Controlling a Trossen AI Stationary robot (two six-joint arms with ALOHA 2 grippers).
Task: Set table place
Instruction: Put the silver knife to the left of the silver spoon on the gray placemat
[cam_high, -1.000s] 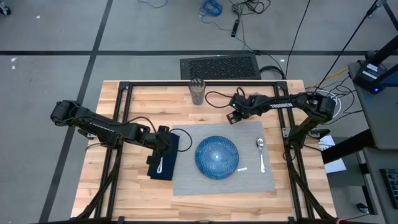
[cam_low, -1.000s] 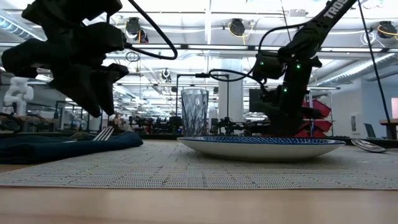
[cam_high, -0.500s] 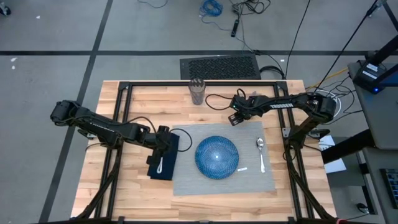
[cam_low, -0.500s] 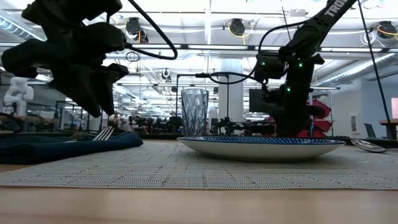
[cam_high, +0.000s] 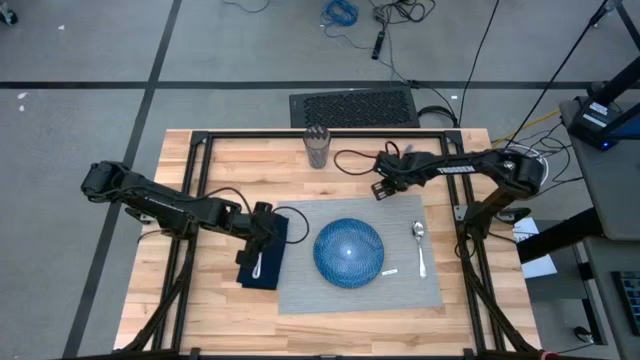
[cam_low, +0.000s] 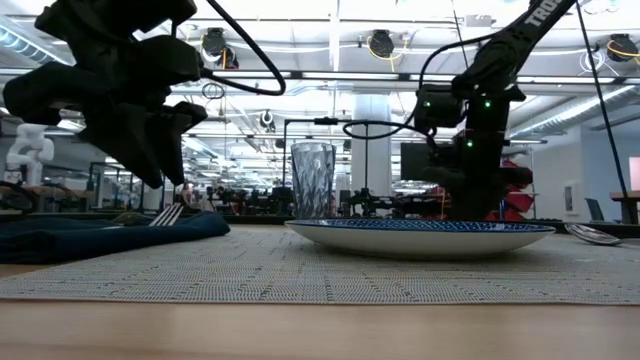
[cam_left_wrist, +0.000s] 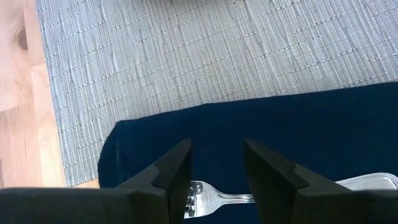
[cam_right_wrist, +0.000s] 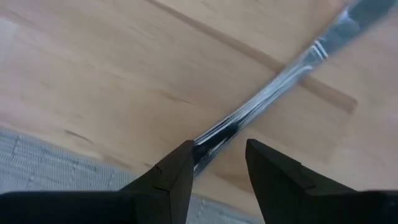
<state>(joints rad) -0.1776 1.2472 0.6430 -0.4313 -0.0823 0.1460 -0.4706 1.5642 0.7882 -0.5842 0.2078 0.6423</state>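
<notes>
My left gripper (cam_high: 262, 222) hangs left of centre in the overhead frame, over the navy napkin (cam_high: 264, 255) that lies across the left edge of the grey placemat (cam_high: 400, 285). Its fingers (cam_left_wrist: 169, 177) stand apart with a gap between them and hold nothing; past them I see the fork (cam_left_wrist: 214, 198) lying on the napkin just below the tips. In the level view the same gripper fills the upper left, clear above the napkin and fork.

My right gripper (cam_high: 382, 187) is up and right of centre in the overhead frame, over bare wood just beyond the placemat's far edge. Between its fingers (cam_right_wrist: 166, 177) runs a long, shiny metal utensil (cam_right_wrist: 267, 87), slanting away toward the upper right of that wrist picture. The fingers sit partly open on either side of it, and I cannot tell whether they grip it or only straddle it.

The placemat lies in the lower middle of the table (cam_high: 230, 165), the blue plate (cam_high: 349, 252) at its centre and a spoon (cam_high: 419, 245) to the plate's right. A glass (cam_high: 317, 147) stands near the table's top edge.
</notes>
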